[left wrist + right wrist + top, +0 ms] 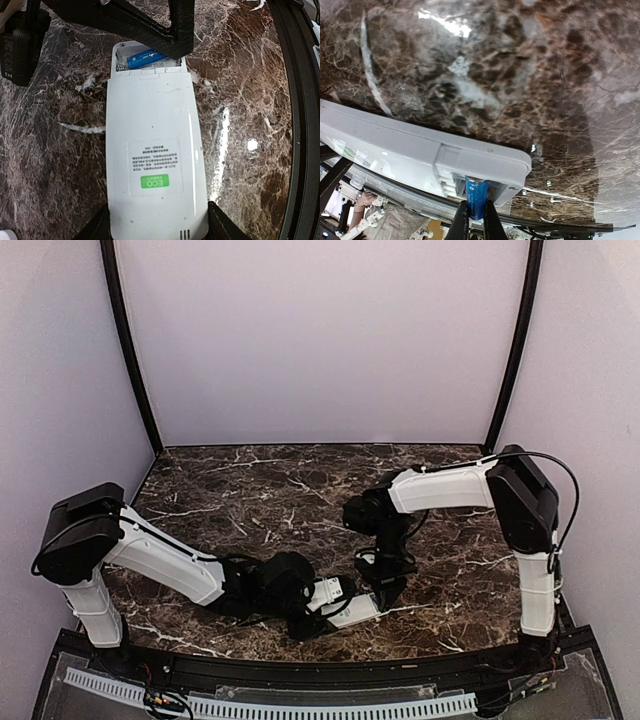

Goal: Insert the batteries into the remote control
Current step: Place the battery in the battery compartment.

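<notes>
We find the remote control (152, 150) close to the near edge of the table (250, 480), about midway along it. It lies back-up. The left gripper (159, 220) is clamped on its label end, one finger against each long side.

The cover is off, and the battery compartment (125, 52) at the far end is open. The right gripper (476, 205) is pressed together on a blue battery (476, 192), pinching it near one end. The other end of the battery reaches into the compartment. From the left wrist view the battery lies at a slant in the bay rather than flat, with the contact spring (118, 62) bare beside it. We see no second battery in any view.

Risks, in our judgement:
- **Jamming:** the battery is slanted, so pushing it down may wedge it against the compartment wall or bend the spring instead of compressing it.
- **Slipping:** the pinch covers only a small part of a smooth cylinder. A side load could twist the battery out between the fingers.
- **Popping out:** if the battery is released before it sits flat, the spring may push it out and let it roll toward the near edge.
- **Tipping:** the remote is held at one end only. Pressure at the far end could lever it in the left grip.
- **Polarity:** we cannot confirm it from these views.
</notes>
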Controlling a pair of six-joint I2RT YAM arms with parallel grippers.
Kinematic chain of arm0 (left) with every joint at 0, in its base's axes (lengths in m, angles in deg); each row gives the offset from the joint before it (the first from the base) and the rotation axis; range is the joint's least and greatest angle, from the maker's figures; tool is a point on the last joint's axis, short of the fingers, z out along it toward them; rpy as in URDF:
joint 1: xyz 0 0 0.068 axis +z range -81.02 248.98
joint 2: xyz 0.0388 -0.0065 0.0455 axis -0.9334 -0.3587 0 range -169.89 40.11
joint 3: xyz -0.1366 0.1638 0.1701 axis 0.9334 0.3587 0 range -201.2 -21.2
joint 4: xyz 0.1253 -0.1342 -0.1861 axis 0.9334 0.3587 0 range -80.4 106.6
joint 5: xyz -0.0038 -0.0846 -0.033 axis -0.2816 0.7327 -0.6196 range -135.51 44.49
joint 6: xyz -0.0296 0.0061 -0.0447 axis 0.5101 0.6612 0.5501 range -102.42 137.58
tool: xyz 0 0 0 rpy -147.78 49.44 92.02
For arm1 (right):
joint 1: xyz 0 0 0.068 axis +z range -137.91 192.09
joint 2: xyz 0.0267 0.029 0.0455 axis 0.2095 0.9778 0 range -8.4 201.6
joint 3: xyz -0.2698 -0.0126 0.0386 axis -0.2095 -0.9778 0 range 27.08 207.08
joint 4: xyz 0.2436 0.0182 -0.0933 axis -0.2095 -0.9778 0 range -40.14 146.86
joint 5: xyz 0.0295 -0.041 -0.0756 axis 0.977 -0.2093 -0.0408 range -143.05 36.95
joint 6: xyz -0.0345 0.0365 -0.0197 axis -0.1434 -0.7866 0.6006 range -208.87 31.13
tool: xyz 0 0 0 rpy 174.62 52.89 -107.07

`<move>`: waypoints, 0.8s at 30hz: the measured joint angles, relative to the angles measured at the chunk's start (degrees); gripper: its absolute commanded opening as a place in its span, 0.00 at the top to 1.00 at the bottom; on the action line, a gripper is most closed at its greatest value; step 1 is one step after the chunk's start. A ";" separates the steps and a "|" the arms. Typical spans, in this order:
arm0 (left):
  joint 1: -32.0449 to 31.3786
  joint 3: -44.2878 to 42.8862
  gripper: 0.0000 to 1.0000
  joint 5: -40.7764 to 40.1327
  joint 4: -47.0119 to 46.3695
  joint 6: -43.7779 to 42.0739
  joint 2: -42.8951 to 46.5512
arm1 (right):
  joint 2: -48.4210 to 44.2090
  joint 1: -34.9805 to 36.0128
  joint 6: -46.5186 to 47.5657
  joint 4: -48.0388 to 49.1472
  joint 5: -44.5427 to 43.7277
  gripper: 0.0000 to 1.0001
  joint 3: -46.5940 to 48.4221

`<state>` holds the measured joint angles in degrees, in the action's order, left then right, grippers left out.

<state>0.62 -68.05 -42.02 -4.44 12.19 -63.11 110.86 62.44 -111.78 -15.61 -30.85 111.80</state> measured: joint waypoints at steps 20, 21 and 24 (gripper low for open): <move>0.00 0.00 0.73 0.00 0.02 -0.04 0.00 | 2.75 0.52 -1.99 -0.72 -1.20 1.00 3.65; 0.00 0.00 0.73 0.00 0.02 -0.04 0.00 | 2.75 0.55 -2.14 -0.68 -1.22 1.00 3.65; 0.00 0.00 0.73 0.00 0.02 -0.04 0.00 | 2.73 0.61 -2.91 -0.50 -1.27 0.97 3.63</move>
<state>0.62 -68.05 -42.02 -4.42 12.15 -63.11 113.59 63.05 -114.69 -16.11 -32.12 115.43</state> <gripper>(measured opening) 0.568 0.049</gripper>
